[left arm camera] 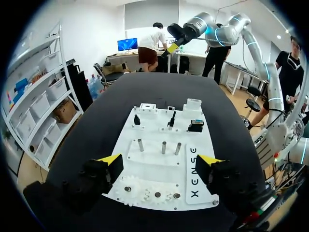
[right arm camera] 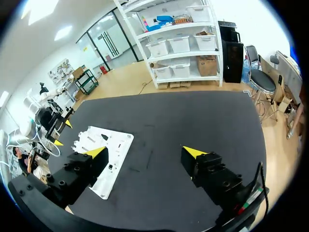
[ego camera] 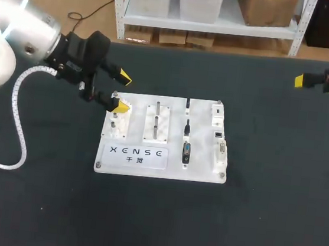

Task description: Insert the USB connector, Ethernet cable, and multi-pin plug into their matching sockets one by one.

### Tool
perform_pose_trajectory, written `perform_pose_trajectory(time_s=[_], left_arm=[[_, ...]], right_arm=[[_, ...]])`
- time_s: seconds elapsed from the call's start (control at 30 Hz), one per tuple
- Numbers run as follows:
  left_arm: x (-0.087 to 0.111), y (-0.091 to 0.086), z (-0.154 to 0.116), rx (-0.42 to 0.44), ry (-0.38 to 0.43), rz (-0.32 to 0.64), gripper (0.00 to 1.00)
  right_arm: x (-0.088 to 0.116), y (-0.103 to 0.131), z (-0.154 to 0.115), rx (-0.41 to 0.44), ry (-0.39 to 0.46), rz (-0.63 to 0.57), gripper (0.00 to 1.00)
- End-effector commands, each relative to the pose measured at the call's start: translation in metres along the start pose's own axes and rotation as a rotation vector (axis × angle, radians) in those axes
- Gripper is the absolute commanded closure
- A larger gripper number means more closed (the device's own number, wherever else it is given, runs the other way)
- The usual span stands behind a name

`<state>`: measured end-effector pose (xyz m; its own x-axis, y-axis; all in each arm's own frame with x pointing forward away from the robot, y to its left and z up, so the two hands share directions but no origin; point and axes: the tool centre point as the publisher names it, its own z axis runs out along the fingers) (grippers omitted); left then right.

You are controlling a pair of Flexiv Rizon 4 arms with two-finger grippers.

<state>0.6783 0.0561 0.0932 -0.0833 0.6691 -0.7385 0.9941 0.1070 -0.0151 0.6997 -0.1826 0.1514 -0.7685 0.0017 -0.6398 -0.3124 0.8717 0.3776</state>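
Multi-pin plug (ego camera: 186, 152) is being kept on the white board (ego camera: 201, 139) at the middle of the table (ego camera: 261, 217), with two smaller black connectors (ego camera: 186, 126) behind it and sockets (ego camera: 220, 148) just beside. Left gripper (ego camera: 122, 92) is being held wide open over the board's left rear corner. The right gripper (right arm camera: 145, 152), likewise wide, is being held well apart.

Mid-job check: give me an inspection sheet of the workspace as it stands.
Surface: black table, bare around the fixture.
Job's things: white board mid-table; three black plugs in a column on it, sockets along its right edge.
Clutter: nothing seen.
Grippers: left gripper open above the board's left end; right gripper open, far right, holding nothing.
Cables: white coiled hose on left arm.
Surroundings: nothing seen over the table.
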Motion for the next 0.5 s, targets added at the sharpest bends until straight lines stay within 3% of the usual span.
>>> perform_pose_trajectory(time_s=[0.03, 0.5], left_arm=[[-0.0023, 0.0020, 0.0014, 0.001, 0.002, 0.012, 0.00], [-0.0026, 0.0020, 0.0017, 0.002, -0.007, 0.009, 0.00]], right_arm=[[0.0003, -0.0018, 0.0008, -0.008, -0.002, -0.002, 0.00], [0.0003, -0.0018, 0.0008, -0.008, -0.002, -0.002, 0.00]])
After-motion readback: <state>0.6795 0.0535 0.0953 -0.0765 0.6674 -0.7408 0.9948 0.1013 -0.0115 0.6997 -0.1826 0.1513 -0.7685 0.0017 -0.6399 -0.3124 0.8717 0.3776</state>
